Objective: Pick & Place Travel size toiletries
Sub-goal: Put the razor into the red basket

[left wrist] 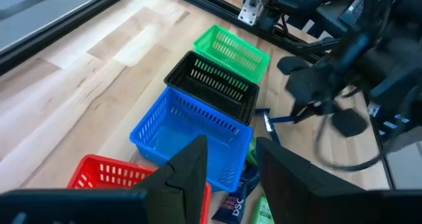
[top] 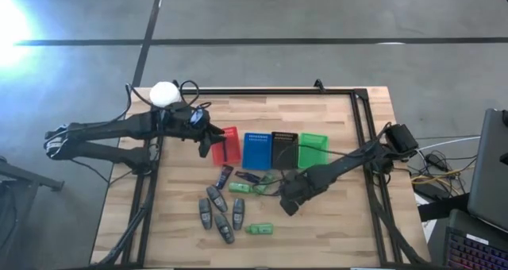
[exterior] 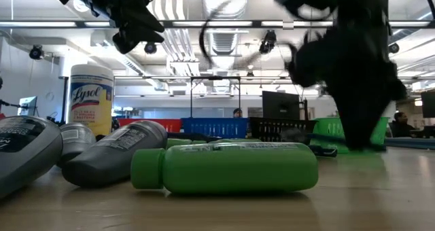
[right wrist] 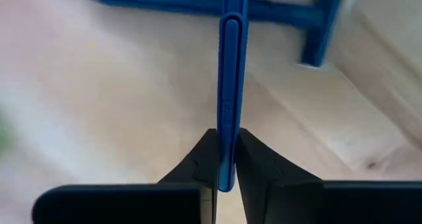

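Note:
Several grey oval tubes (top: 216, 213), bright green little tubes (top: 259, 229) and dark navy pieces (top: 225, 175) lie flat on the wooden table in front of the baskets. In the low view a green tube (exterior: 231, 166) lies nearest, with grey tubes (exterior: 112, 153) to its left. My right gripper (right wrist: 226, 135) is low over the table near the green tubes (top: 289, 202) and is shut on a slim blue stick-like piece (right wrist: 231, 66). My left gripper (left wrist: 231, 165) hovers open above the red basket (top: 226, 145), holding nothing. My right gripper pinches the slim blue piece between its two fingers at the piece's near end (right wrist: 227, 145). The piece runs straight on past the fingertips (right wrist: 208, 148), along the fingers, and shows edge-on. Whether its far end rests on the table, I cannot tell.
Red, blue (top: 256, 149), black (top: 283, 148) and green (top: 313, 148) slotted baskets stand in a row across the table's middle. A white-lidded yellow jar (exterior: 92, 98) stands at the far left corner (top: 164, 93). A black frame borders the table. Bare wood lies to the right and far side.

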### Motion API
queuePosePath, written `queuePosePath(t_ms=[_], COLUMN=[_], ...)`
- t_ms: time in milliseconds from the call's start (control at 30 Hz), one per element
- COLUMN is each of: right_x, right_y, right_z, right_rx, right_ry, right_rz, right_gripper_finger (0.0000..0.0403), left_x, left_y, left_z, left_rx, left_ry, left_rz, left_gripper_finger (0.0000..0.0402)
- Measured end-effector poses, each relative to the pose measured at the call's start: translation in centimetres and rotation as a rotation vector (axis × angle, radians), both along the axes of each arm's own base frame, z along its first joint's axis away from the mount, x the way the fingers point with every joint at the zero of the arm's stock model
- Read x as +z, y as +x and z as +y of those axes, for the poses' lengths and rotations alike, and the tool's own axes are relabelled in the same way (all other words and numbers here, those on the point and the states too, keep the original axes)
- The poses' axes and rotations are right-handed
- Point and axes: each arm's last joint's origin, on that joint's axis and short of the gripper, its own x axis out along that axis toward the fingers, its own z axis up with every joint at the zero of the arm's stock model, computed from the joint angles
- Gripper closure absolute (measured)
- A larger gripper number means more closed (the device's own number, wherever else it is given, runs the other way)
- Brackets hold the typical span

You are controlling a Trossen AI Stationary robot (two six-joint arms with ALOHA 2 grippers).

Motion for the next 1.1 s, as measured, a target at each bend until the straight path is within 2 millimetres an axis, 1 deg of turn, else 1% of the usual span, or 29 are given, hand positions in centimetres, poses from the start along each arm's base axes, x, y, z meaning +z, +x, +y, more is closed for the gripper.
queuePosePath(t_ms=[100, 200, 300, 367, 433, 533, 667, 767, 933, 1100], right_x=[2.9, 5.9, 9.0, 10.4, 11.6, 13.1, 14.0, 14.3, 14.8, 15.2], right_y=[-0.3, -0.9, -1.2, -1.2, -0.6, 0.6, 2.4, 3.2, 5.0, 6.6], right_z=[-0.2, -1.0, -2.8, -4.4, -5.8, -7.7, -9.5, -10.6, -11.3, -11.2], right_rx=[-0.001, -0.044, -0.133, -0.191, -0.225, -0.236, -0.250, -0.260, -0.192, -0.118], right_ry=[0.032, 0.033, -0.009, -0.055, -0.099, -0.140, -0.183, -0.191, -0.181, -0.170], right_rz=[-0.098, -0.230, -0.420, -0.534, -0.651, -0.823, -1.005, -1.066, -1.094, -1.080], right_gripper_finger=[0.0377, 0.0377, 0.0378, 0.0378, 0.0378, 0.0379, 0.0379, 0.0379, 0.0379, 0.0379], left_x=[0.1, 0.4, 1.3, 1.9, 2.6, 3.4, 4.2, 4.2, 2.9, 2.4], left_y=[0.1, 0.2, 0.5, 0.7, 0.8, 1.0, 1.2, 1.6, 3.4, 4.9], left_z=[0.0, 0.1, 0.2, 0.2, 0.3, 0.2, 0.2, 0.4, 0.9, 1.6], left_rx=[0.005, 0.027, 0.033, 0.037, 0.029, 0.000, -0.048, -0.086, -0.137, -0.174], left_ry=[0.009, 0.004, 0.011, 0.002, -0.023, -0.062, -0.084, -0.090, -0.104, -0.139], left_rz=[-0.010, -0.047, -0.142, -0.213, -0.285, -0.377, -0.463, -0.477, -0.433, -0.476], left_gripper_finger=[0.0266, 0.0266, 0.0263, 0.0253, 0.0236, 0.0201, 0.0153, 0.0136, 0.0139, 0.0147])
